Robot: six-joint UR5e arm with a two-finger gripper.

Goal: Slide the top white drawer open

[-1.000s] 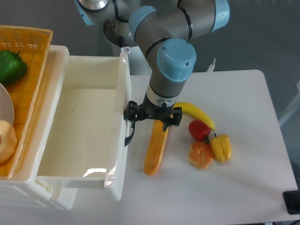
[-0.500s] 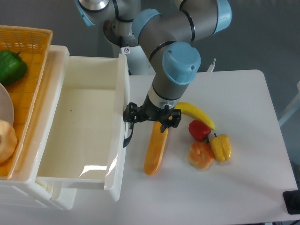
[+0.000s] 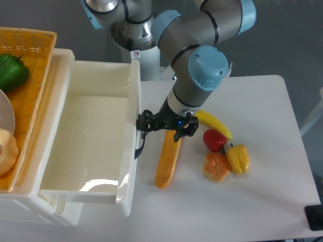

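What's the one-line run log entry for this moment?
gripper: beside black handle, grip state unclear | top white drawer: pulled out, empty | phase: end of pull

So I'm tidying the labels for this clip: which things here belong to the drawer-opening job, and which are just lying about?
Part of the job:
- top white drawer, pulled well out
- its black handle
- gripper, beside the handle

Just lying about:
- long orange loaf
- banana
- red pepper
- yellow pepper
- orange fruit
- orange wicker basket with a green pepper
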